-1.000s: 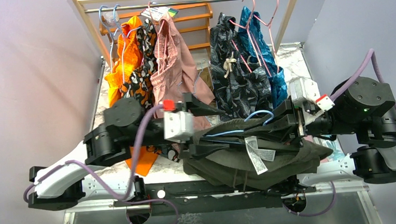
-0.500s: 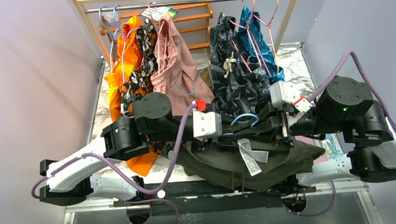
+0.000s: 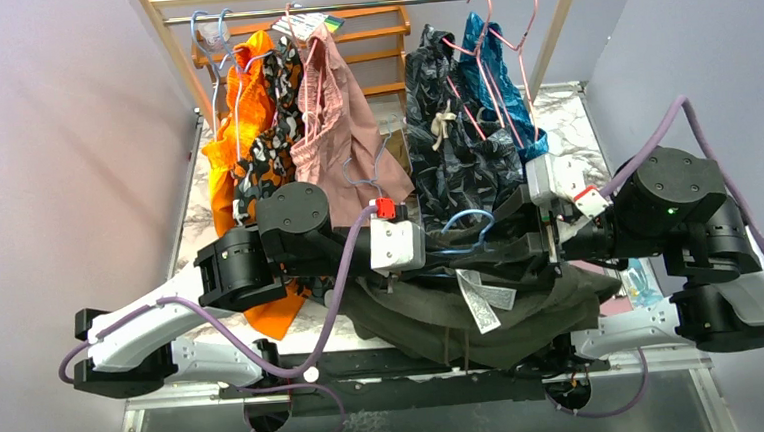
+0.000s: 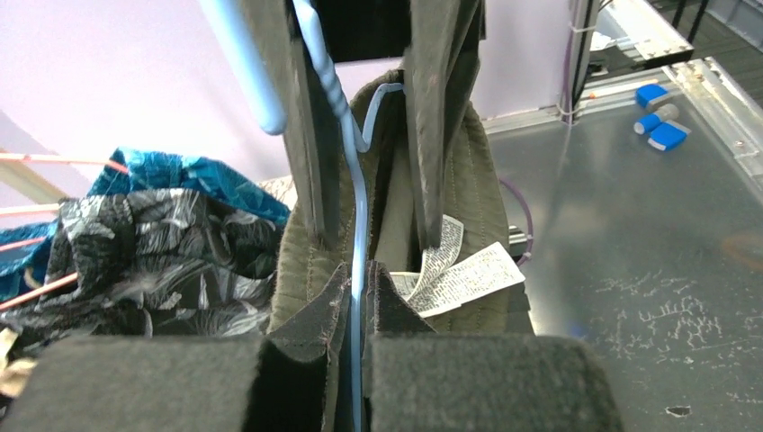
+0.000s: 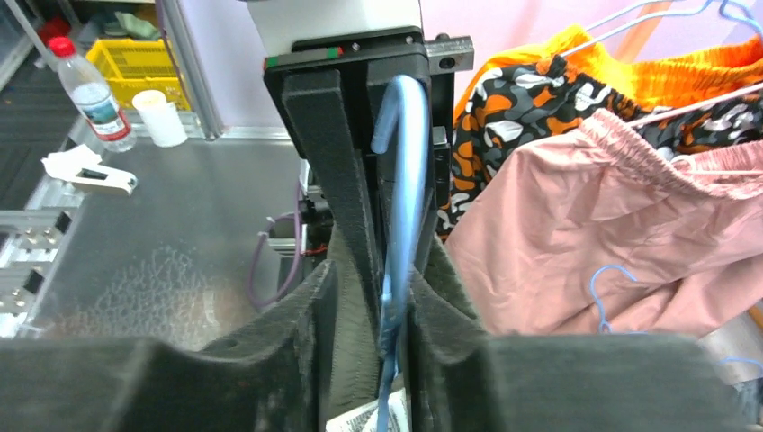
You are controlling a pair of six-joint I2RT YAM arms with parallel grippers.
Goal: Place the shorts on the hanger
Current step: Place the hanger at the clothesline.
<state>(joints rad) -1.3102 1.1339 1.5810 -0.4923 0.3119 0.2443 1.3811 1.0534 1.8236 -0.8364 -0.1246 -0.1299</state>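
At centre front | thin light-blue wire hanger (image 4: 361, 243) | crumpled olive cloth shorts (image 3: 510, 320)

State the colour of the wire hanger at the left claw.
Light blue. The hanger shows best in the left wrist view, against the olive shorts.

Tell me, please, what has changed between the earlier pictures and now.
The left claw swung right and closed on the hanger, which only the right claw held before. The right claw shifted slightly left. The shorts stay draped over the hanger, and the other hanging clothes are unmoved.
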